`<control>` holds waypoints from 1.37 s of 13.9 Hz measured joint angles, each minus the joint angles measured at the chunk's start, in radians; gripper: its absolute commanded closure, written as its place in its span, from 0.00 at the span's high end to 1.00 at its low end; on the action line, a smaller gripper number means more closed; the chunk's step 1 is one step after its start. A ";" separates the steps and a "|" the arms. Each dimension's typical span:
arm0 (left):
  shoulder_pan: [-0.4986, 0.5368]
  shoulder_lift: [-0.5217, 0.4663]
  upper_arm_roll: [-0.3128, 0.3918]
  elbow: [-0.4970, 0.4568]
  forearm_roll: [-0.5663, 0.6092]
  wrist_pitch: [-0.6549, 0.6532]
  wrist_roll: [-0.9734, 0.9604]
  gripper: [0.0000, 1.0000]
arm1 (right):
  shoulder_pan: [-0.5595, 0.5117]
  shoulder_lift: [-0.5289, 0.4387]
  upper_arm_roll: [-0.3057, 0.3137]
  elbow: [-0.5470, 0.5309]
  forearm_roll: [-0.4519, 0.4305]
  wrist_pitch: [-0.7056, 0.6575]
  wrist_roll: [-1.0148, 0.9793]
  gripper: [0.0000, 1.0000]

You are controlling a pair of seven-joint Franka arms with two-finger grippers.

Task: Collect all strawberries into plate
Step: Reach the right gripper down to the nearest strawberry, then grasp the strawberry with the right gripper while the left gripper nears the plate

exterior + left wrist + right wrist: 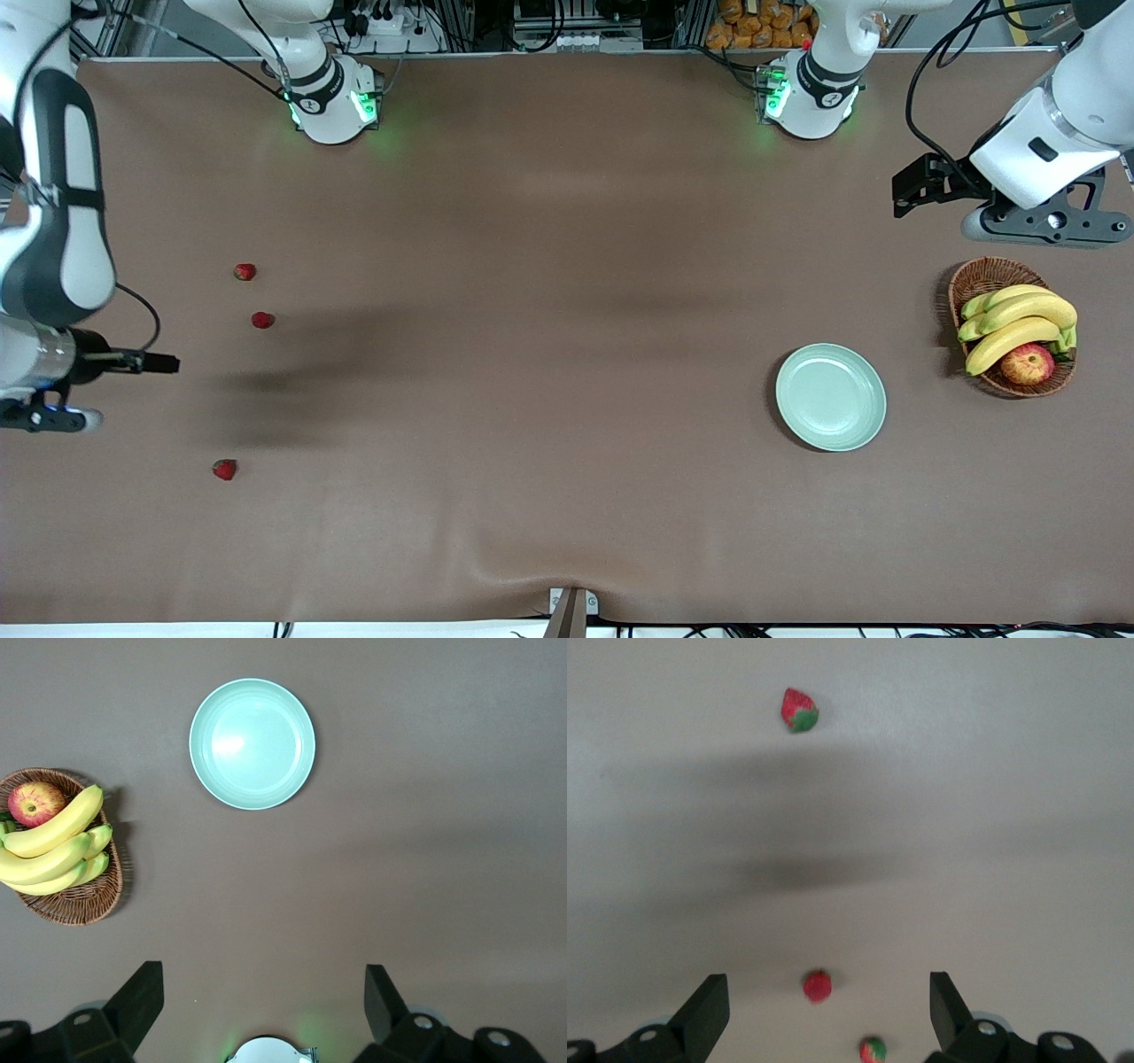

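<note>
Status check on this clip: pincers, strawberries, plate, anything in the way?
Both pincers open, empty: left pincer above table by basket, right pincer over strawberries. Three berries on table, plate empty. Path unobstructed.

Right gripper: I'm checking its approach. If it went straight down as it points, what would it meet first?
Probably bare table. The open right gripper is still high above the middle strawberry, which only looks to be between its fingers.

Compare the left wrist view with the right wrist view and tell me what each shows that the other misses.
Only the left wrist view shows the plate, bare, and the basket holding bananas and an apple. Only the right wrist view shows the three strawberries lying loose. Both show brown table and their own open claw: left claw, right claw.
</note>
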 measured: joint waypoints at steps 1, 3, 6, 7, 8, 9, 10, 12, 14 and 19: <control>0.000 0.001 0.000 0.000 0.000 0.000 0.000 1.00 | 0.000 0.024 0.000 0.000 0.001 0.033 0.000 1.00; 0.000 0.006 0.000 0.000 0.000 0.000 0.000 1.00 | -0.001 0.063 0.000 0.000 0.004 0.113 0.000 1.00; -0.001 0.029 -0.002 -0.001 0.000 0.008 0.000 1.00 | -0.001 0.118 0.003 0.000 0.036 0.297 0.000 1.00; -0.001 0.036 -0.003 -0.001 0.000 0.013 0.000 1.00 | 0.000 0.140 0.005 0.000 0.053 0.363 0.000 1.00; -0.001 0.041 -0.003 0.000 0.000 0.016 0.000 1.00 | 0.000 0.162 0.008 0.000 0.064 0.424 0.000 1.00; 0.000 0.044 -0.002 0.000 0.000 0.017 0.000 1.00 | 0.001 0.184 0.011 0.000 0.067 0.479 0.000 1.00; 0.001 0.048 -0.002 0.000 0.000 0.017 0.000 1.00 | 0.002 0.203 0.013 0.001 0.067 0.526 0.000 1.00; 0.002 0.059 -0.001 -0.001 0.000 0.022 0.000 1.00 | 0.005 0.243 0.018 0.004 0.070 0.613 0.000 0.97; 0.002 0.072 -0.001 -0.005 0.000 0.024 0.000 1.00 | 0.009 0.278 0.025 0.013 0.079 0.663 0.000 0.87; 0.002 0.083 0.000 -0.062 0.000 0.087 0.000 1.00 | 0.012 0.326 0.027 0.045 0.083 0.679 0.001 0.76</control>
